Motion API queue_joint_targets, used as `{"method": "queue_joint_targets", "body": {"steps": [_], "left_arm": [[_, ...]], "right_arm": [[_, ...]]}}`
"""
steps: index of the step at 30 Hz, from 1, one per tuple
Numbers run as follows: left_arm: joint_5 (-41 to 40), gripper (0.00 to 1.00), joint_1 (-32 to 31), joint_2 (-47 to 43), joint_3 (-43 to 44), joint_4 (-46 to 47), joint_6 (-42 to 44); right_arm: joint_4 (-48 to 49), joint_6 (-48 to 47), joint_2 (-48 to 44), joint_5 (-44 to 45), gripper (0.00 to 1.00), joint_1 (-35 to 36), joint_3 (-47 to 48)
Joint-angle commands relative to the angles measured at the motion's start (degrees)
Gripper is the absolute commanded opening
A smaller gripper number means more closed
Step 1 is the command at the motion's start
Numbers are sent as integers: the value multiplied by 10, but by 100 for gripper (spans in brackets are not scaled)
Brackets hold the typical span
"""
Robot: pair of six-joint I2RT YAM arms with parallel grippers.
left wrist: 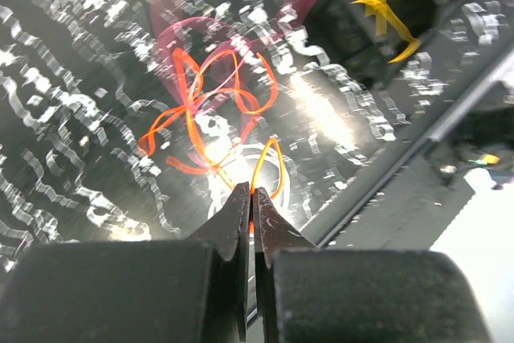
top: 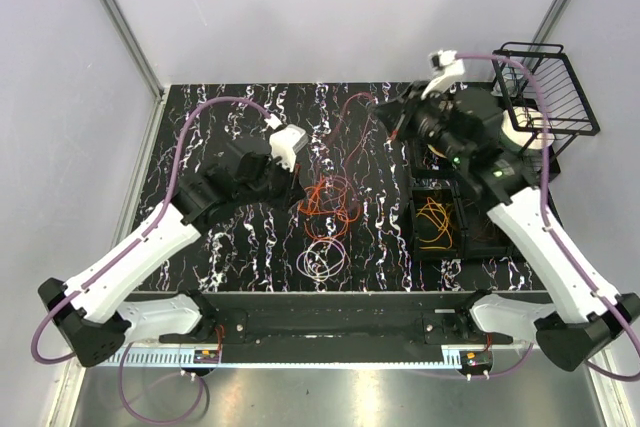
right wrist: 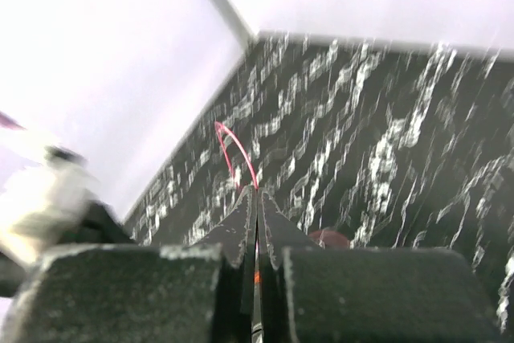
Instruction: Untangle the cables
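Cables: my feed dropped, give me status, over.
Left hand shut on orange cable. Right hand shut on red cable, strand trailing to heap. Heap tangled, white loop at its near edge. Nothing blocking.

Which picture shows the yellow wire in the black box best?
The top view: the yellow wire lies whole, coiled inside the black box. The left wrist view catches only a blurry piece of it at the upper edge. The right wrist view doesn't show it at all.

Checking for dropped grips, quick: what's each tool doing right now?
The left tool is closed on the orange cable.
The right tool is closed on the red cable.
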Motion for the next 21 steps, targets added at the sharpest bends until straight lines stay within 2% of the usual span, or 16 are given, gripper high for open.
{"method": "queue_joint_targets", "body": {"steps": [1, 10, 17, 21], "left_arm": [[-70, 0, 10, 16, -8, -16, -7], [-150, 0, 42, 73, -26, -60, -23], [-207, 0, 74, 105, -37, -72, -37], [-269, 0, 101, 146, -33, -109, -53]], "right_arm": [[-48, -22, -23, 70, 0, -5, 99], [-131, -79, 15, 140, 0, -10, 315], [-163, -117, 51, 172, 0, -11, 429], [-186, -132, 84, 185, 0, -11, 493]]}}
